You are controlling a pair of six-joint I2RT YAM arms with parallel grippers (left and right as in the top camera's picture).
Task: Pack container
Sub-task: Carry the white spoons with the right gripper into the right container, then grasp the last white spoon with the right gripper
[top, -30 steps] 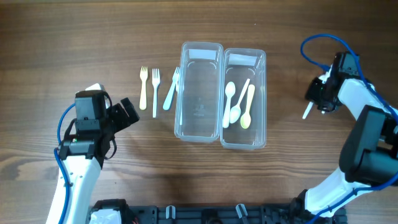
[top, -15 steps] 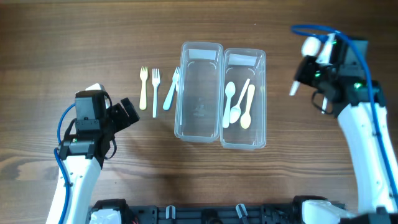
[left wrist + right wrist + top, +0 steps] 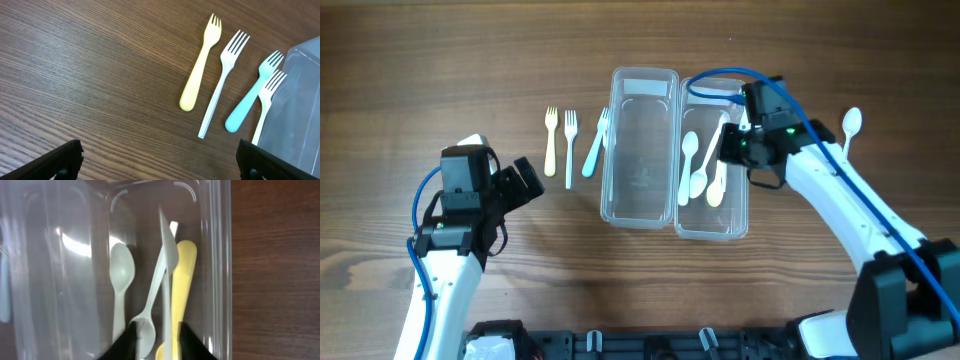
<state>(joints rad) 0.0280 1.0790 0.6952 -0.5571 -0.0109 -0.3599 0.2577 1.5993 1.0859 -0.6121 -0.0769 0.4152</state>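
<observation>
The right end effector (image 3: 158, 332) hangs over the right-hand clear plastic container (image 3: 220, 255). Its two fingers are opening, letting go of a thin white plastic spoon (image 3: 165, 235). The long axis of this spoon runs along the length of the container, and its free end points away from the fingers, toward the far short wall. Under it, inside the container, lie a yellow plastic spoon (image 3: 183, 280) and a shorter white spoon (image 3: 121, 270).

The left end effector (image 3: 159, 152) is spread wide and holds nothing. Ahead of it on the wooden tabletop (image 3: 90, 65) lie a yellow plastic fork (image 3: 200, 70), a white plastic fork (image 3: 222, 85) and a blue plastic fork (image 3: 250, 102), side by side.
</observation>
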